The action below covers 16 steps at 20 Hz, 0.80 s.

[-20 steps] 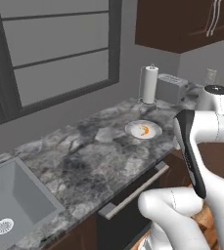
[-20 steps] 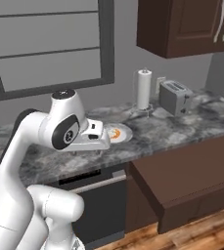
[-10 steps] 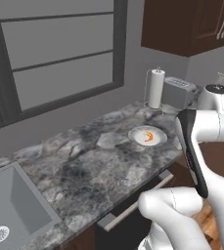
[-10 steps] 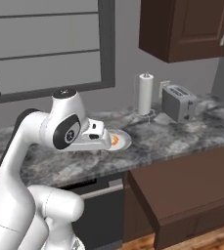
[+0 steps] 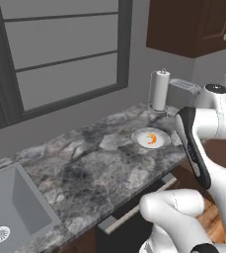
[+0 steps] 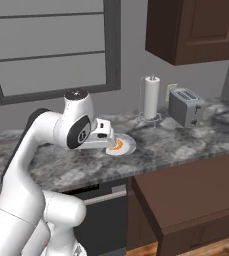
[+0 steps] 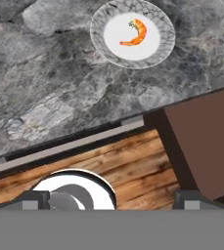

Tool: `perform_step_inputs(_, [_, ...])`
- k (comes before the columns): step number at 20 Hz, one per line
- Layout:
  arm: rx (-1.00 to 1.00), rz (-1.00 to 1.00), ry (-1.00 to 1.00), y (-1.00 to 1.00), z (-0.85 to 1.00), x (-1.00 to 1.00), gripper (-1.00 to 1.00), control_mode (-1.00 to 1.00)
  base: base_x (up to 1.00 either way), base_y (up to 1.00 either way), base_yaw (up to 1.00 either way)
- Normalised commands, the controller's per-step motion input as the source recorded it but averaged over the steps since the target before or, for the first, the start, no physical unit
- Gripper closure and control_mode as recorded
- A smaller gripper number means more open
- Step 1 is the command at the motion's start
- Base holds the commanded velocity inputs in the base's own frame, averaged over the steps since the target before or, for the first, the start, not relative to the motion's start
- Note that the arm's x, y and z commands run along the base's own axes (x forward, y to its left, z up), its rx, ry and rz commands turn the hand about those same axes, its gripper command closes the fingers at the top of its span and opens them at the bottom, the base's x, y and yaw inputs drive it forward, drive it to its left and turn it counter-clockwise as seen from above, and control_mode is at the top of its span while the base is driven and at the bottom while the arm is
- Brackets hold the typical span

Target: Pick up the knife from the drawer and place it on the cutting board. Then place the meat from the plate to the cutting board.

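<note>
One plate (image 7: 133, 34) sits near the counter's (image 5: 85, 168) front edge, and you've got the meat (image 7: 134, 32) lying on it, orange-red and curled. No writing or label reads anywhere. Your gripper (image 7: 111, 199) hangs out past that front edge over the wooden floor (image 7: 108, 161), jaws spread as wide as they go, nothing between them. The right base view gives you the toaster (image 6: 186, 106) and paper towel roll (image 6: 151, 97) toward the counter's back edge; the left base view gives you the sink (image 5: 11, 217) at the counter's left end.
</note>
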Motion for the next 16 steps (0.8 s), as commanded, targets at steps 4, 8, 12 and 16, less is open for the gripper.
perform_step_inputs(4, [0.07, 0.01, 0.00, -0.01, -0.04, 0.77, -1.00, -1.00, 0.00, 0.00, 0.00])
perform_step_inputs(8, [0.00, -0.03, 0.02, 0.01, -0.15, 0.65, -1.00, -1.00, 0.00, 0.00, 0.00])
perform_step_inputs(12, [0.00, -0.07, 0.07, 0.05, -0.19, 0.59, -1.00, -1.00, 0.00, 0.00, 0.00])
perform_step_inputs(16, [0.00, -0.12, 0.12, 0.01, -0.29, 0.46, -1.00, -1.00, 0.00, 0.00, 0.00])
